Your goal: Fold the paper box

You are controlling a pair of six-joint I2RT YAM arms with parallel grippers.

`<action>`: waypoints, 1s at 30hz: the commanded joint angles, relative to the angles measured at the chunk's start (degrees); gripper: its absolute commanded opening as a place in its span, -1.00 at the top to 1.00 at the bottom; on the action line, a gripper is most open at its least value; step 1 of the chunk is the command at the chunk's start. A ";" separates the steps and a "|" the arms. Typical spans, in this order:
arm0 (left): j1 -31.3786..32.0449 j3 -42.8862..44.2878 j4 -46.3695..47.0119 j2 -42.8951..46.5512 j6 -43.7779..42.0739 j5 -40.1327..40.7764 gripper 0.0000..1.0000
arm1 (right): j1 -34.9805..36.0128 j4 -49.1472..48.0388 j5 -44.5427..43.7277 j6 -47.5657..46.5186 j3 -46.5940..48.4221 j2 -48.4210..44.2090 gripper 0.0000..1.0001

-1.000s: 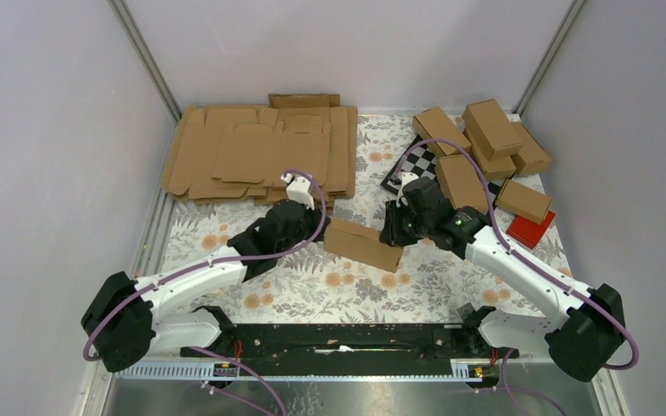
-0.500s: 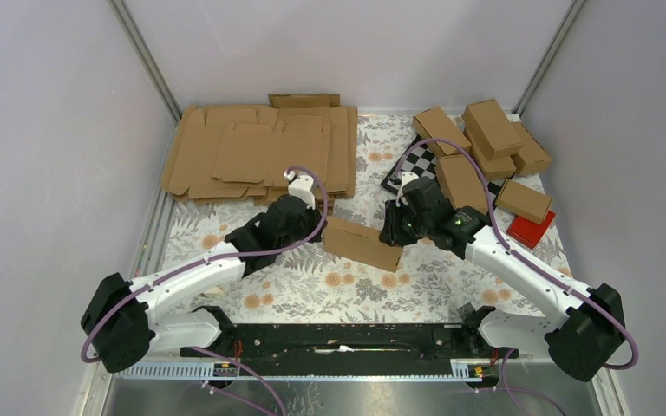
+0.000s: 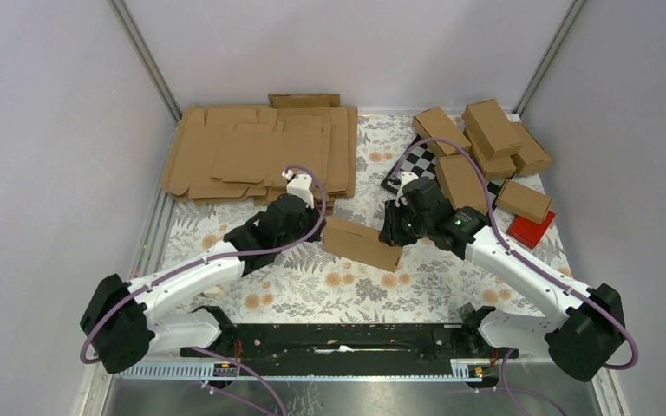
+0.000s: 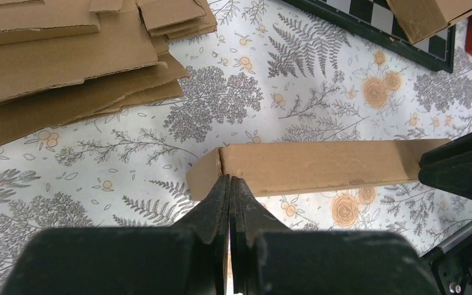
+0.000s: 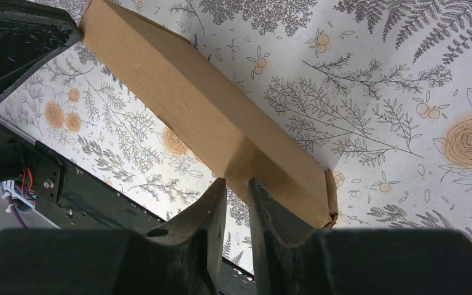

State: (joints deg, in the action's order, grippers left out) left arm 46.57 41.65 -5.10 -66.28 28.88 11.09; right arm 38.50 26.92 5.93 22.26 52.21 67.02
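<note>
The paper box (image 3: 362,243) lies as a long brown carton on the flowered cloth in the middle, between the two arms. My left gripper (image 3: 316,227) is shut, its tips (image 4: 230,179) pressed against the carton's (image 4: 319,166) left end beside the end flap (image 4: 204,175); nothing is between them. My right gripper (image 3: 392,236) is at the carton's right end. Its jaws (image 5: 236,183) stand a narrow gap apart at the long edge of the carton (image 5: 196,104), and the carton's edge and some cloth show through the gap. The right end flap (image 5: 330,196) sits slightly ajar.
A pile of flat cardboard blanks (image 3: 260,152) lies at the back left, close behind the left gripper. Several folded cartons (image 3: 486,143) sit at the back right on a checkered board (image 3: 416,165), with a red block (image 3: 531,230) beside them. A black rail (image 3: 347,338) runs along the near edge.
The left arm has shifted slightly toward the far side, its gripper staying shut at the carton's left end. The carton and the right arm have not moved.
</note>
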 commanded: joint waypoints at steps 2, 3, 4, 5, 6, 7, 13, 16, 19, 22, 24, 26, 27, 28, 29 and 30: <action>0.10 7.30 -6.53 1.56 -2.17 -0.54 1.00 | 0.44 5.95 0.96 -1.04 -2.29 1.98 0.46; 0.10 8.13 -6.51 1.61 -2.49 -0.54 1.00 | 0.43 5.88 0.94 -1.04 -2.16 1.89 0.46; 0.10 8.75 -6.39 1.62 -2.70 -0.56 1.00 | 0.49 5.91 0.92 -1.01 -2.13 1.88 0.46; 0.10 9.26 -6.12 1.61 -2.98 -0.50 1.00 | 0.47 5.93 0.92 -0.99 -2.14 1.93 0.46; 0.10 9.75 -5.93 1.50 -3.20 -0.28 0.91 | 0.52 5.93 0.97 -0.99 -2.19 1.89 0.46; 0.10 10.24 -5.88 1.41 -3.29 -0.15 0.83 | 0.47 5.90 1.00 -0.99 -2.23 1.93 0.46; 0.03 9.06 -5.46 -1.09 -2.60 -0.88 1.00 | 0.45 6.34 0.88 -1.10 -2.28 1.71 0.46; 0.10 4.32 -1.76 -1.79 -0.97 -0.06 1.00 | 0.48 6.38 0.88 -1.08 -2.28 1.66 0.46; 0.05 -0.97 2.69 -2.06 1.71 -0.42 1.00 | 0.46 6.39 0.69 -0.91 -1.92 1.41 0.45; 0.05 -3.32 4.16 -3.14 2.27 -0.36 1.00 | 0.45 7.43 0.11 -1.29 -0.19 0.99 0.43; 0.07 -3.58 3.91 -3.84 2.00 0.35 1.00 | 0.49 8.74 -0.31 -1.79 1.85 0.95 0.42; 0.09 -3.50 3.64 -4.15 1.63 0.82 1.00 | 0.50 10.50 -0.88 -2.38 4.17 0.61 0.40; 0.10 -3.39 3.48 -4.15 1.53 1.00 1.00 | 0.48 11.48 -1.13 -2.52 5.44 0.15 0.36; 0.10 -3.41 3.30 -4.08 1.47 1.17 1.00 | 0.46 12.72 -1.57 -2.74 6.86 -0.22 0.28; 0.10 -3.33 3.21 -4.02 1.52 1.35 1.00 | 0.47 13.78 -2.30 -2.76 8.12 -1.11 0.25; 0.10 -3.28 3.17 -3.88 1.45 1.38 1.00 | 0.46 14.86 -3.23 -2.63 9.22 -2.11 0.24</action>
State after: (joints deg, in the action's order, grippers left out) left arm 46.52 39.99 1.93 -68.88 30.50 11.60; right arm 38.52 33.67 6.07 21.15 55.99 67.13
